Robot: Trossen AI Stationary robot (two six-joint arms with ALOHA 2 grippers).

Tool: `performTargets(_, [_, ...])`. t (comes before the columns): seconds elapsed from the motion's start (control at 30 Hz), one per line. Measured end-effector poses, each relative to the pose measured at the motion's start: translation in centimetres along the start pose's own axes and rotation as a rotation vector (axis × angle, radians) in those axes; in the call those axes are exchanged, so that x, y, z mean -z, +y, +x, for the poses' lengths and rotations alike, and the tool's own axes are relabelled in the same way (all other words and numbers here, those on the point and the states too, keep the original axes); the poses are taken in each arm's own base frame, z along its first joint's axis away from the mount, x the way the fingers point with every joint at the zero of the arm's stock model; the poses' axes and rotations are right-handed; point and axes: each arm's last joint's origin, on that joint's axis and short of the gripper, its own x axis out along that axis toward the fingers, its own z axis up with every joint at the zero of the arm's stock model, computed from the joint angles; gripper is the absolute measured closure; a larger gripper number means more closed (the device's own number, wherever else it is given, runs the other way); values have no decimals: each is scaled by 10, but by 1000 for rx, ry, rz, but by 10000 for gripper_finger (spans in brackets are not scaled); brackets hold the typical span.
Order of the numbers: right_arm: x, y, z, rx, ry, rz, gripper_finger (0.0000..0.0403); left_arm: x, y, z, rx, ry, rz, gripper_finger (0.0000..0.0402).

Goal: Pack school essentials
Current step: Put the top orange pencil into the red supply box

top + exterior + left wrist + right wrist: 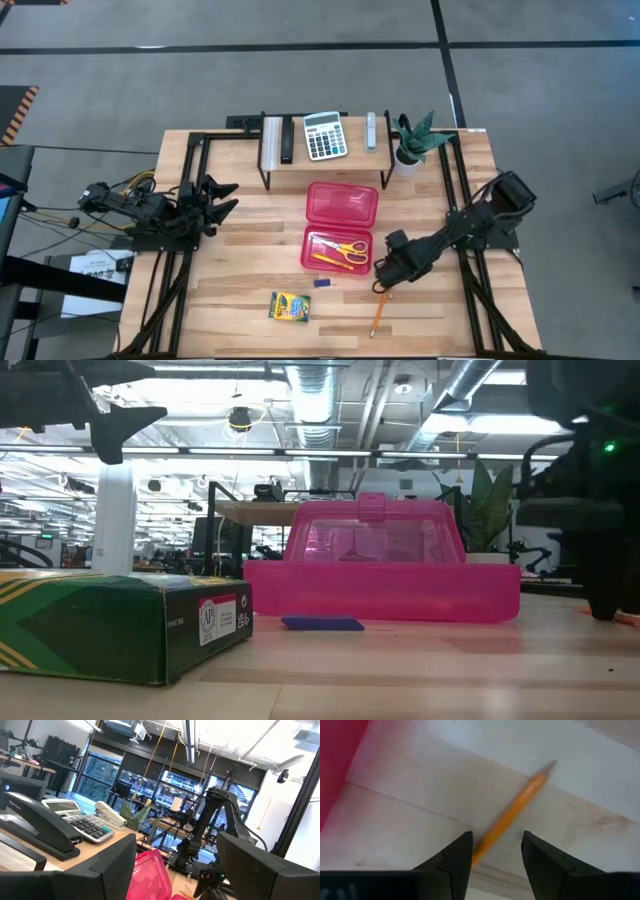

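Observation:
The open red translucent case lies mid-table; its tray holds the yellow-handled scissors and an orange pencil. A second orange pencil lies flat on the wood off the case's front-right corner. My right gripper is open and low over that pencil's far end, one finger on each side of the pencil. The blue eraser and the yellow-green crayon box rest flat on the table near the front edge. My left gripper waits open at the table's left. My right gripper comes from above, pointing down, and straddles the pencil's end with its fingers open. The pencil lies on the table and runs close beside one finger; I cannot tell whether it touches it.
A small rack at the far edge carries the grey calculator, a stapler and a black object; a potted plant stands beside it. Black frame rails run along both table sides. In the low view the crayon box stands close in front.

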Motion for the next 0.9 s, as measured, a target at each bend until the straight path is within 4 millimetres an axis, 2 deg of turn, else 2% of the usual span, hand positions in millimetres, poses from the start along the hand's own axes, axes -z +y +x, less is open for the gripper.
performTargets(0.17, [-5, 8, 10, -3, 72, -39, 264, 0, 0, 0, -1, -1, 12, 139])
performTargets(0.5, [-15, 9, 9, -27, 98, -69, 389, 0, 0, 0, -1, -1, 12, 139])
performTargets(0.9, [-17, 8, 0, -43, 94, -120, 397, 0, 0, 0, -1, -1, 12, 139])
